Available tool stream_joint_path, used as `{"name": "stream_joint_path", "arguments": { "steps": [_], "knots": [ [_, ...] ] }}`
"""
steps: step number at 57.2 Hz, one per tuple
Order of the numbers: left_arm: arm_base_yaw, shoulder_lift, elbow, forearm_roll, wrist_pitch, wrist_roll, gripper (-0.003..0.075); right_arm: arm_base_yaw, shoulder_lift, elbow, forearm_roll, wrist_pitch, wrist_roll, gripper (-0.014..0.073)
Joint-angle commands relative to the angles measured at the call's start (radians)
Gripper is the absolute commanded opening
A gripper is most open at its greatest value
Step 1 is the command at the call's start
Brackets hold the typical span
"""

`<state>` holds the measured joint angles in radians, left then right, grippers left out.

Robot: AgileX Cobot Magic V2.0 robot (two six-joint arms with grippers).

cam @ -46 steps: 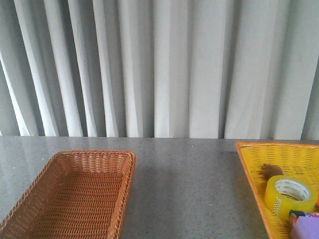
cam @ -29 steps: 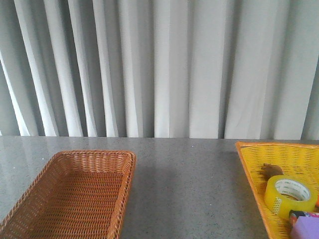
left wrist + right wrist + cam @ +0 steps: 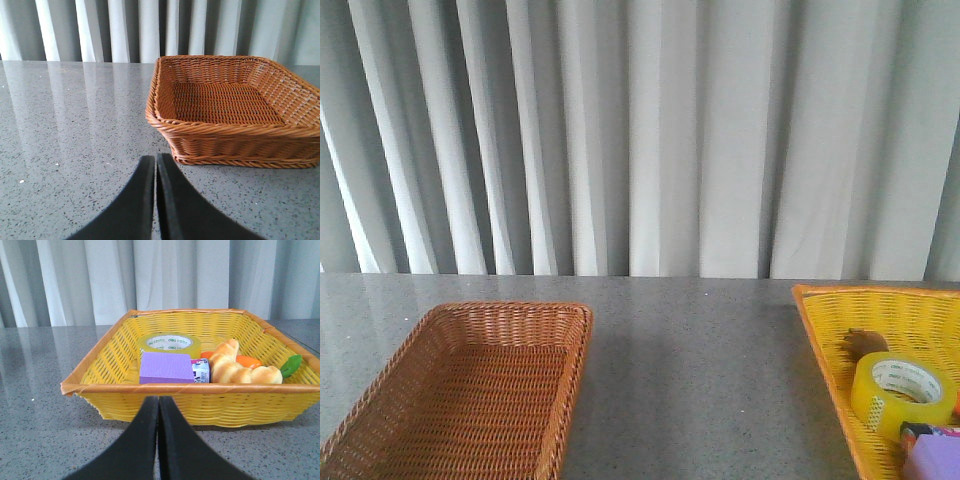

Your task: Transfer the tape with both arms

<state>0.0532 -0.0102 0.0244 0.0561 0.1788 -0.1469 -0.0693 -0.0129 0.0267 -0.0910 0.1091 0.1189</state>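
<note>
The tape (image 3: 902, 394) is partly hidden behind a purple block (image 3: 166, 367) in the yellow basket (image 3: 100, 371) at the desk's right edge. Only wrist views show each end effector, left (image 3: 154, 165) and right (image 3: 158, 405), pressed together.

Tape (image 3: 169, 346) half hidden behind purple block (image 3: 166, 368)
</note>
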Motion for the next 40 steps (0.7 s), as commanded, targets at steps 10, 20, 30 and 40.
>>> {"name": "stream_joint_path", "arguments": {
  "steps": [10, 20, 30, 40],
  "knots": [
    [0.0, -0.016, -0.008, -0.002, -0.069, -0.004, -0.0006, 0.001, -0.008, 0.004, -0.006, -0.069, -0.001, -0.0007],
    [0.0, -0.016, -0.008, -0.002, -0.07, -0.004, -0.0006, 0.001, -0.008, 0.004, -0.006, -0.069, -0.001, -0.0007],
    [0.0, -0.016, -0.008, -0.012, -0.103, -0.002, -0.0006, 0.001, -0.008, 0.004, -0.006, -0.069, -0.001, -0.0007],
    [-0.004, -0.016, -0.008, -0.212, -0.259, -0.162, -0.0006, 0.002, -0.008, 0.0, 0.097, -0.338, 0.098, -0.0007]
  ]
}}
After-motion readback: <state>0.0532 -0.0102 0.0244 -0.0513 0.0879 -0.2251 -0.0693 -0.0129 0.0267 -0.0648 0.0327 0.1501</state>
